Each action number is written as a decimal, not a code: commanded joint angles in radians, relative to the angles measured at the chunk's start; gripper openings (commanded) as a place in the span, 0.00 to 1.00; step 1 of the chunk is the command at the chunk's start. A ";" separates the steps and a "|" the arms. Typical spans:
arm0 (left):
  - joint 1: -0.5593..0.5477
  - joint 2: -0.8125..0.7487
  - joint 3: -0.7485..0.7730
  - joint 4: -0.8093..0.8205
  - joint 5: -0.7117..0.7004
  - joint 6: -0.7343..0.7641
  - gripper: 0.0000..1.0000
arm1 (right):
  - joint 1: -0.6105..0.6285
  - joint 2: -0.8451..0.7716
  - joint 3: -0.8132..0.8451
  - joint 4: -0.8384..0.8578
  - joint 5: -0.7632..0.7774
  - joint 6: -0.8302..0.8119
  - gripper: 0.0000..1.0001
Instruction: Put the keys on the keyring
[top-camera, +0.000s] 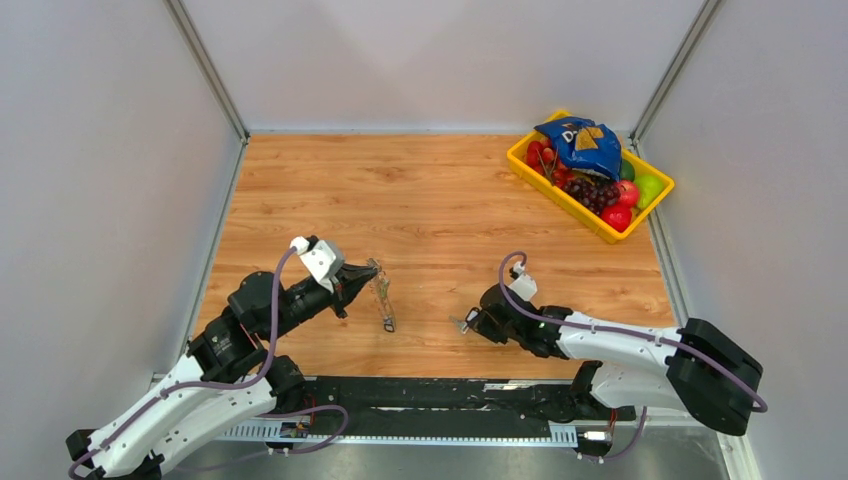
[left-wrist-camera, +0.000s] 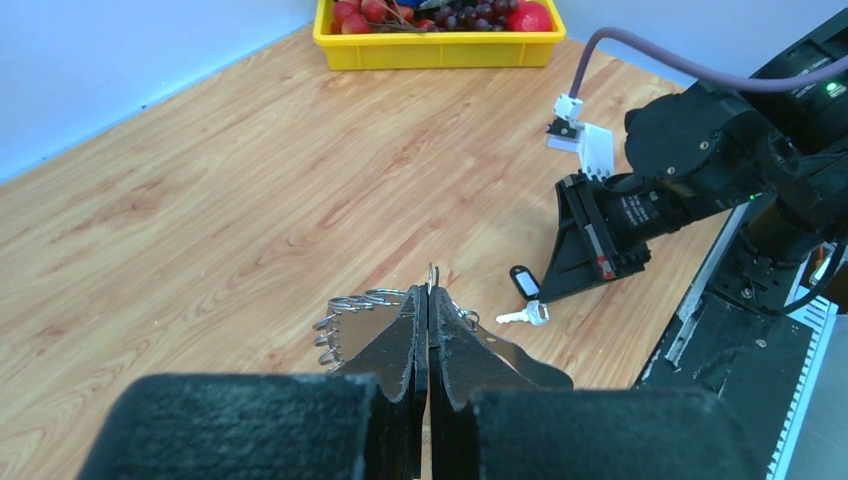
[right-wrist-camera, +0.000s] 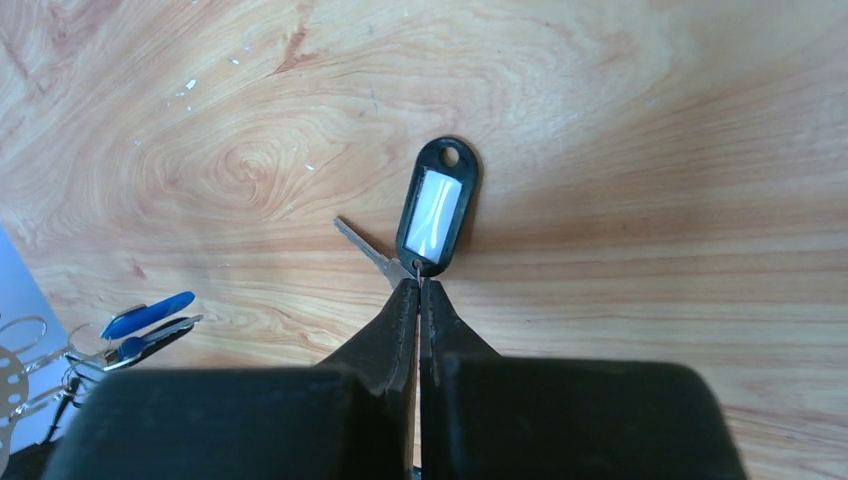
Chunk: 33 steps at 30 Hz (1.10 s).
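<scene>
Left wrist: left jaws clamp thin metal keyring (left-wrist-camera: 365, 297); right jaws, black-tagged key (right-wrist-camera: 436, 210).

bench (top-camera: 430, 190): orange-brown, wavy wood grain
key (right-wrist-camera: 435, 210): silver blade, black tag with white insert
other tag (right-wrist-camera: 148, 313): blue
keyring (left-wrist-camera: 345, 303): silver-grey
tray (top-camera: 555, 200): yellow
bag (top-camera: 582, 145): blue, with yellow mark
left claw (left-wrist-camera: 428, 330): black
right claw (right-wrist-camera: 418, 300): black
cable (left-wrist-camera: 579, 65): purple

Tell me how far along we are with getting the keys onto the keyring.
Done: a blue-tagged key appears to hang from the keyring, which the left gripper clamps. In hand: the right gripper pinches the black-tagged key, apart from the ring. Left: carry it across and thread it on.
</scene>
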 joint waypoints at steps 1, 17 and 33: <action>0.000 0.006 0.012 0.049 -0.011 0.018 0.00 | -0.006 -0.058 0.094 -0.086 0.042 -0.162 0.00; 0.000 0.052 0.042 0.058 0.003 0.005 0.00 | -0.005 -0.160 0.453 -0.261 -0.262 -0.921 0.00; 0.000 0.062 0.052 0.148 0.073 0.033 0.00 | -0.004 -0.078 0.773 -0.340 -0.608 -1.331 0.00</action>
